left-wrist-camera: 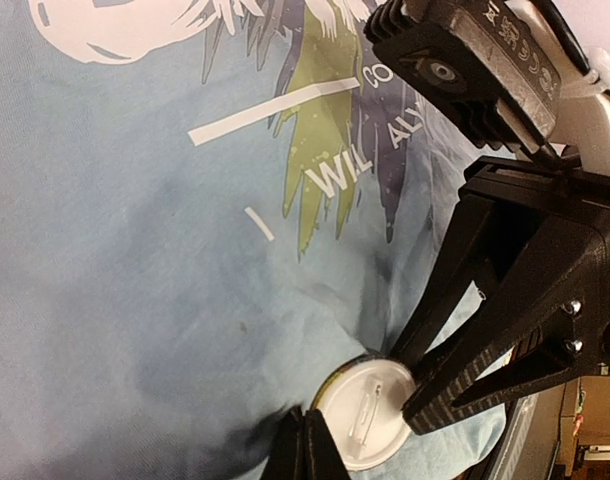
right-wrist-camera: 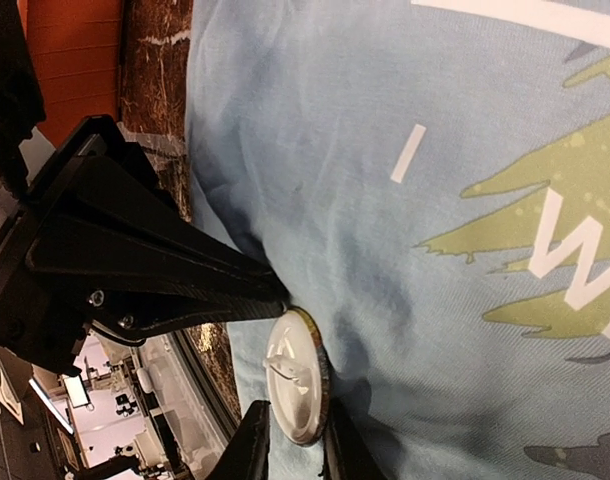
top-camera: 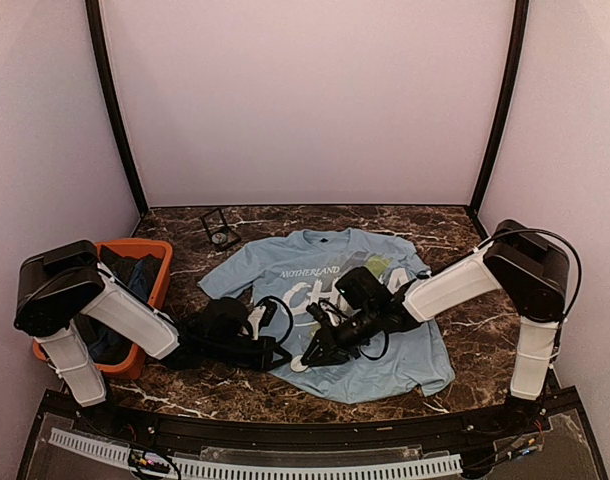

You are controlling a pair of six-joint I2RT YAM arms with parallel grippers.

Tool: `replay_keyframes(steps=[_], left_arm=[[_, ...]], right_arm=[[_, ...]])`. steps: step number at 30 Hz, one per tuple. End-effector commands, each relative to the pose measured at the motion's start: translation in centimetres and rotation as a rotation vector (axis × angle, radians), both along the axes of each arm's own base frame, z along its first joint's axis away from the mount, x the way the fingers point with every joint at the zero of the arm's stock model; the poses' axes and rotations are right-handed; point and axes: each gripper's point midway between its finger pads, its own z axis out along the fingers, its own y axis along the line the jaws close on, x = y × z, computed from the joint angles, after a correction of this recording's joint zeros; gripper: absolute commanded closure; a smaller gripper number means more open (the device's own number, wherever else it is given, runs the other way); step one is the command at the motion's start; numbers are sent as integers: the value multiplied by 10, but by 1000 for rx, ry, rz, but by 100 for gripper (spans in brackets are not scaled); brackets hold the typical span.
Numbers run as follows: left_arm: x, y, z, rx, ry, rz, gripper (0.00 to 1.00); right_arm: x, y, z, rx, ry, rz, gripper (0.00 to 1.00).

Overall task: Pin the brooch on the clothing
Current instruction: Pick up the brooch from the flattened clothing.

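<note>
Nearest, close to the tabletop's (top-camera: pixel 465 330) near edge, both tools meet over the T-shirt's (top-camera: pixel 405 350) near hem, and the top view shows a white disc between them. The wrist cameras show it: the brooch (left-wrist-camera: pixel 370 425) stands on its rim just above the light blue cloth. The left gripper (left-wrist-camera: pixel 307 440) has its fingers pressed together on the disc's edge. The right gripper (right-wrist-camera: pixel 297 425) brackets the disc, one finger against each face, closed in on it.

From the left wrist the white back faces the lens, and the pin bar runs up the picture, tilted slightly right. From the right wrist the disc is seen at a slant, its long axis upright in the picture and its dark bronze rim turned toward the shirt's print.

The shirt lies flat with its collar toward the far edge. At the left edge an orange bin (top-camera: pixel 157 250) holds dark blue garments (top-camera: pixel 135 275). Beyond it, near the far edge, sits a small black-framed square case (top-camera: pixel 221 232).
</note>
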Motion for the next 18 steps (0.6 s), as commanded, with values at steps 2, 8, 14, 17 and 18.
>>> replay_keyframes(steps=[2, 8, 14, 17, 18], left_arm=[[-8, 8, -16, 36, 35, -1, 99], [-8, 9, -14, 29, 32, 6, 99], [-3, 13, 9, -14, -26, 32, 95], [1, 13, 40, -49, -107, 22, 79], [2, 12, 47, -54, -125, 15, 76]], right_arm=[[7, 10, 1, 3, -37, 11, 88], [11, 11, 5, -6, -65, 21, 100], [12, 4, 27, 22, -141, 44, 100], [13, 2, 56, 114, -238, 82, 100], [12, 2, 65, 145, -280, 102, 100]])
